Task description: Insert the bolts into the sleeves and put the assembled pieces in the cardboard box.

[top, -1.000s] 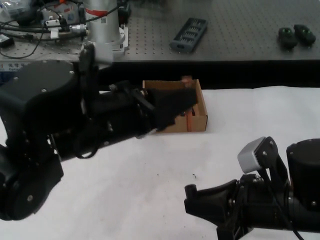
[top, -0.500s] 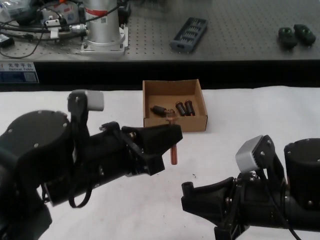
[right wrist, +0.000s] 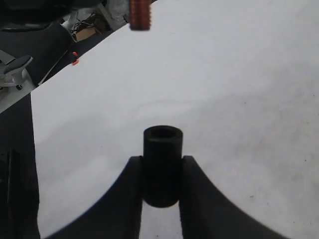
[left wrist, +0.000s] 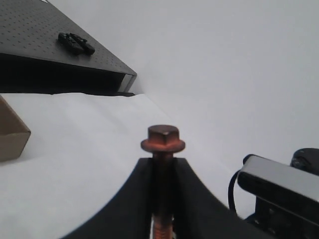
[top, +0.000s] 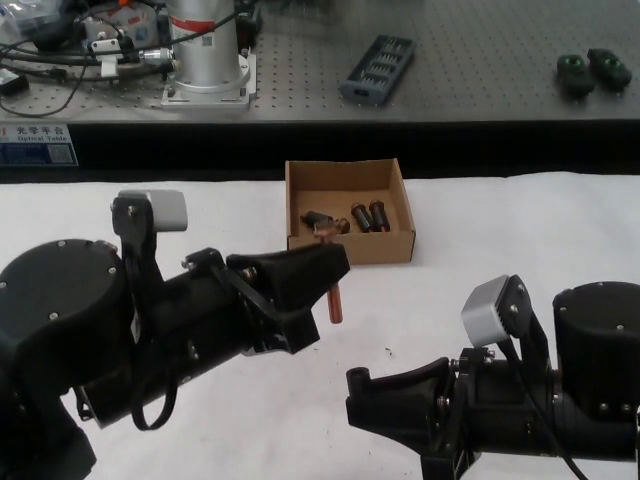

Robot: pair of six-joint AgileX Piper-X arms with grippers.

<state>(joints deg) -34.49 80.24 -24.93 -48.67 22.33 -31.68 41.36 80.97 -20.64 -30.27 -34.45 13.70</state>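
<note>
Over the bench point(top: 520, 230), left gripper point(left wrist: 162, 167) clamps 1 bolt point(left wrist: 163, 141), right gripper point(right wrist: 162, 167) clamps 1 sleeve point(right wrist: 162, 149); any offset between tip and bore risks jamming.

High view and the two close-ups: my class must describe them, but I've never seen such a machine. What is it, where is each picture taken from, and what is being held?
These are two robot arms at a bench, each ending in a two-fingered gripper. The high view looks down over the bench from behind them. The other two pictures come from cameras on the arms' wrists. The left gripper is shut on a copper-coloured bolt, head up. The right gripper is shut on a black sleeve. On the white sheet stands a cardboard box with a few pieces inside.
</note>
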